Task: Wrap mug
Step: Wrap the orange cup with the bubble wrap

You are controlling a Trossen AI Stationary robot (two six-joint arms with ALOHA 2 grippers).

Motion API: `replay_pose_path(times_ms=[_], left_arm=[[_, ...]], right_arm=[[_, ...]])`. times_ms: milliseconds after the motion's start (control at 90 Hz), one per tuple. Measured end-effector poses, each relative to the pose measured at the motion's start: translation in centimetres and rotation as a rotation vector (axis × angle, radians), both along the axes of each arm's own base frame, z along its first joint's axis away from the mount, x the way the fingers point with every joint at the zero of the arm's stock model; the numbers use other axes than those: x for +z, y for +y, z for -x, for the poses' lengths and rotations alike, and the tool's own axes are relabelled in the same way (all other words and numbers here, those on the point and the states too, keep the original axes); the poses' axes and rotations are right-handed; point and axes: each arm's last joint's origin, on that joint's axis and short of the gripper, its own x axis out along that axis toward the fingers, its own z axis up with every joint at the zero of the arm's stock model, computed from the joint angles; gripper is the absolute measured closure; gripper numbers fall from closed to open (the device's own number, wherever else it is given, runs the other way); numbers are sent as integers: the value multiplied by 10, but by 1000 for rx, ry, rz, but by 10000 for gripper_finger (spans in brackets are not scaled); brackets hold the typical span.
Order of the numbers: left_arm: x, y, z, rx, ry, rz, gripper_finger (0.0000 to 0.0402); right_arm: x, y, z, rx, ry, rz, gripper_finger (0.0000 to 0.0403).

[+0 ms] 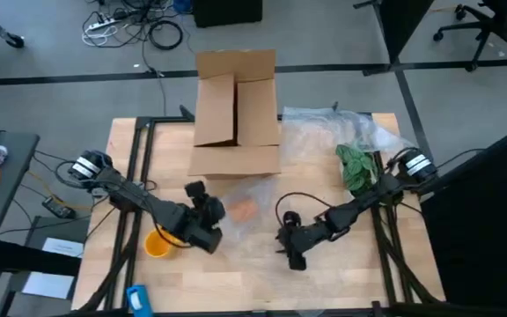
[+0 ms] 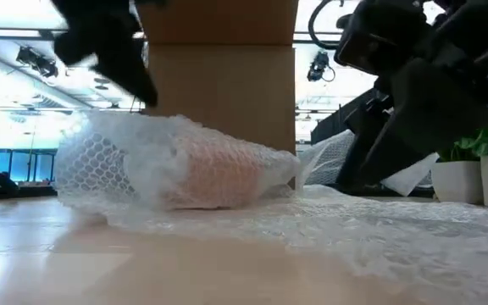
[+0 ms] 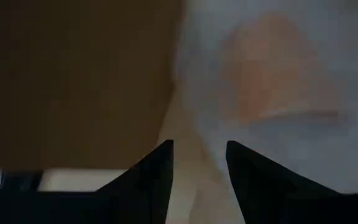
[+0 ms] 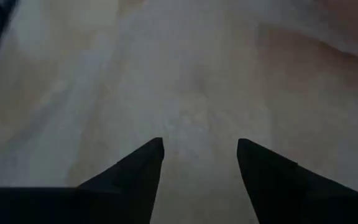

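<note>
Mug point(image 2: 214, 174) is seen lying on its side on the table, fully enclosed in clear bubble wrap. Only an orange blur shows through the wrap; handle cannot be made out. From above, it point(image 1: 243, 209) is located near table centre, just in front of the cardboard box. Same orange shape point(image 3: 272, 68) is seen in the left wrist view.

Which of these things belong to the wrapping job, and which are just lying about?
Job: mug, bubble wrap around it, left fingers beside it, right fingers over the sheet.
Lying about: cardboard box, potted plant, yellow object under left arm, blue object.
</note>
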Motion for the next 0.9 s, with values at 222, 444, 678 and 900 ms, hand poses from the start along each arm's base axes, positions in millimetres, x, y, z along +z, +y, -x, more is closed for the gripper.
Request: replay_pose_path(times_ms=[222, 444, 678, 900], left_arm=[[-50, 37, 8, 122, 68, 92, 269], [-84, 53, 1, 28, -50, 287, 269], [-83, 31, -11, -169, -249, 435, 269], [-72, -1, -12, -342, -345, 549, 269]], right_arm=[[9, -3, -19, -33, -248, 109, 218], [-12, -30, -32, -151, -198, 176, 228], [-24, -56, -37, -248, -117, 227, 245], [-29, -63, -29, -186, 22, 271, 256]])
